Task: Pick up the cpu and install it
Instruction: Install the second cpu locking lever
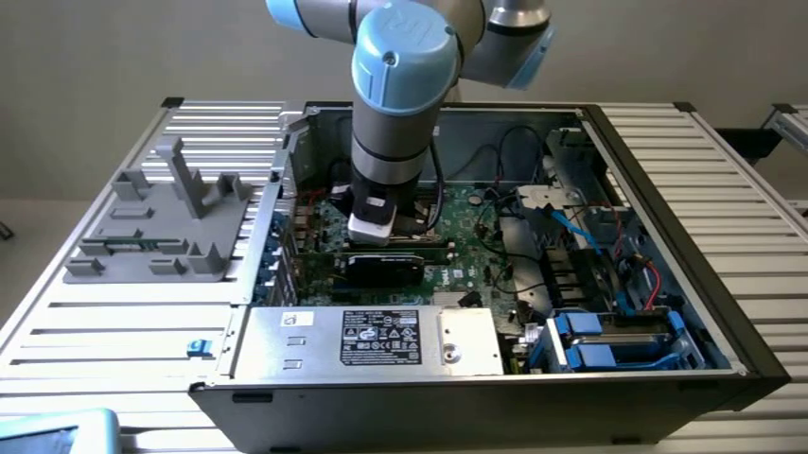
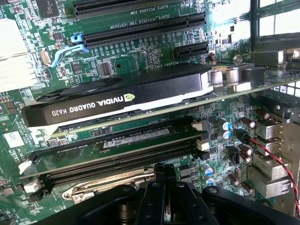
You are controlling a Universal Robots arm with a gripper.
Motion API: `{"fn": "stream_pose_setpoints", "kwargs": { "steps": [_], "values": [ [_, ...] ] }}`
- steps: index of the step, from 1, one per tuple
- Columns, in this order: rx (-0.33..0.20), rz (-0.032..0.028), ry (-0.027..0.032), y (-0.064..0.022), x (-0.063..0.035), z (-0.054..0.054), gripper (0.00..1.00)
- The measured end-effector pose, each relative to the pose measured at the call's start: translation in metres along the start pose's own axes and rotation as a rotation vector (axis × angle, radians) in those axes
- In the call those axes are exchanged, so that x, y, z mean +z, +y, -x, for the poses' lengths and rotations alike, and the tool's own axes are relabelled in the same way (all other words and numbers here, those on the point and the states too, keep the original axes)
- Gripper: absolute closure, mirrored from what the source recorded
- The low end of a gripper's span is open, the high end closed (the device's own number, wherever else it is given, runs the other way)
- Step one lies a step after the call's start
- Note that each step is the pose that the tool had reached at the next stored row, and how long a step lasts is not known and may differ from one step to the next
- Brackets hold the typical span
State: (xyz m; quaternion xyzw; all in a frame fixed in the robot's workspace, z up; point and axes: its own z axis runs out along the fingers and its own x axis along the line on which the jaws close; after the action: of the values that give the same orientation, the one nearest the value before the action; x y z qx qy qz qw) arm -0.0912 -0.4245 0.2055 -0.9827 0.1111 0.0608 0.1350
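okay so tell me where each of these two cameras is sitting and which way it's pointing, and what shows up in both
Exterior view: off the arm, above and in front of the open computer case, looking down into it; the robot arm reaches down inside.
Wrist view: on the wrist, close over the motherboard, looking along the board; the shut tool pokes in at the picture's edge.
Shared: the black Nvidia graphics card, the green motherboard and the tool.
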Motion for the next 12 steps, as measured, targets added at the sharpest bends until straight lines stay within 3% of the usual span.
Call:
{"fn": "stream_pose_setpoints", "kwargs": {
  "steps": [12],
  "values": [
    [0.000,-0.0004,0.0011,0.0003,0.0011,-0.0001,0.88]
  ]
}}
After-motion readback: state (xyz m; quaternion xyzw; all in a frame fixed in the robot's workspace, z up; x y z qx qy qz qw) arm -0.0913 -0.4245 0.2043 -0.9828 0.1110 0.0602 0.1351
